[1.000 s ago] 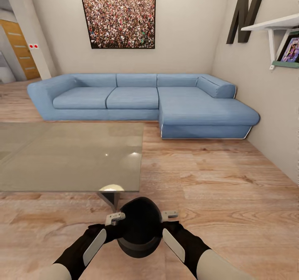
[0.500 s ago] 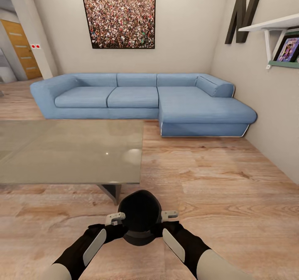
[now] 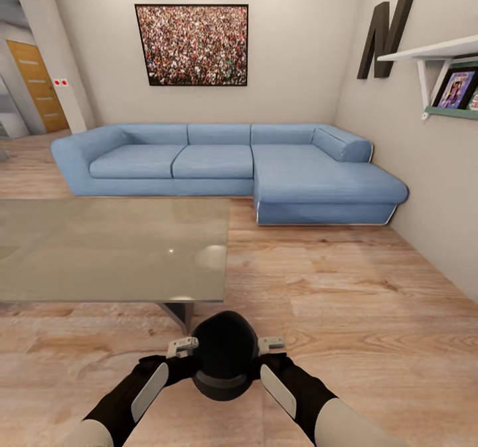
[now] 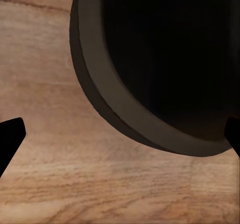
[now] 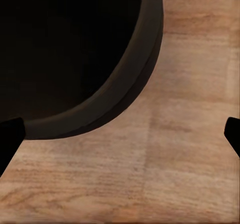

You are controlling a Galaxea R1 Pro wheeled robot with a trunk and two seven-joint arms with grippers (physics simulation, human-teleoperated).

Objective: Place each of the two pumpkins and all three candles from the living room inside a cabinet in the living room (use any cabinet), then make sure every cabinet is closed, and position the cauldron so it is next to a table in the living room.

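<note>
Black and round-bellied, the small flared-rim cauldron [image 3: 224, 354] stands on the floor below my left gripper [image 3: 184, 349] and right gripper [image 3: 270, 345]; each has its own fingers open and holds nothing. It stands just beside the glass-topped low table [image 3: 99, 248]. I judge it stiff, heavy, slippery; under the rim grips best.

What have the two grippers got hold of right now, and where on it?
Nothing; both the left gripper and the right gripper are open and empty, and the black cauldron stands on the wood floor.
</note>
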